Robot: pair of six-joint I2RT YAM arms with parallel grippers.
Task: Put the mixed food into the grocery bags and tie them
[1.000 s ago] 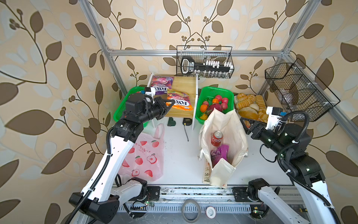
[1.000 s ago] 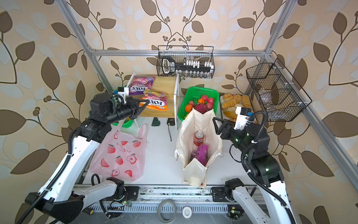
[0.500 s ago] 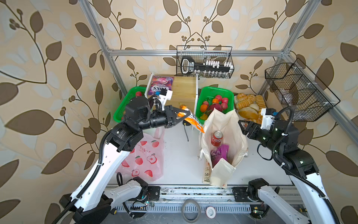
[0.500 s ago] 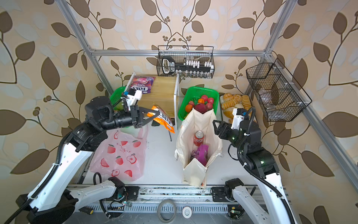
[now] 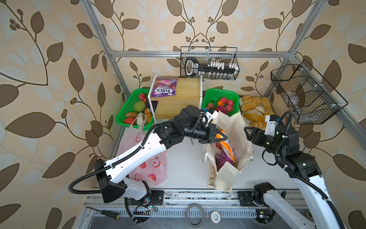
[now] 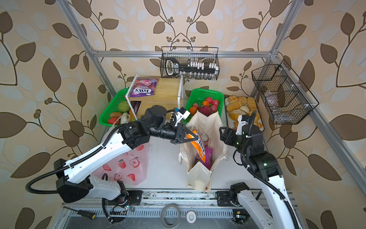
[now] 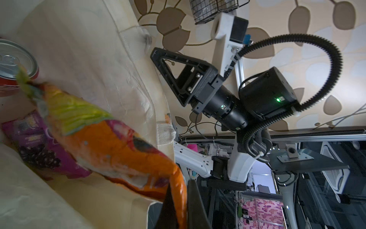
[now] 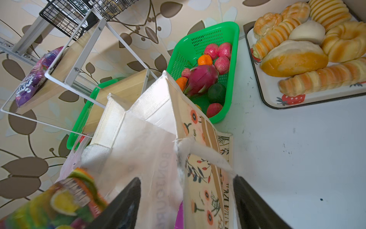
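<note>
Orange FOX'S sweets packet (image 5: 227, 147): mid-frame in a top view, pinched by our left gripper (image 5: 218, 136), dangling into cream tote (image 5: 230, 122). Right gripper (image 5: 247, 135): jaws apart astride tote rim. Loading step; next, we judge, release.

Two high views look down on the white counter (image 5: 188, 158); both close wrist cameras share the cream canvas tote (image 7: 89, 49).

The cream tote (image 5: 238, 126) stands open right of centre in both top views, a red can (image 6: 205, 138) and a purple packet (image 6: 208, 156) inside. The orange packet (image 6: 198, 145) hangs slanted in its mouth. The pink bag (image 5: 152, 171) lies flat, lower left of centre.
</note>
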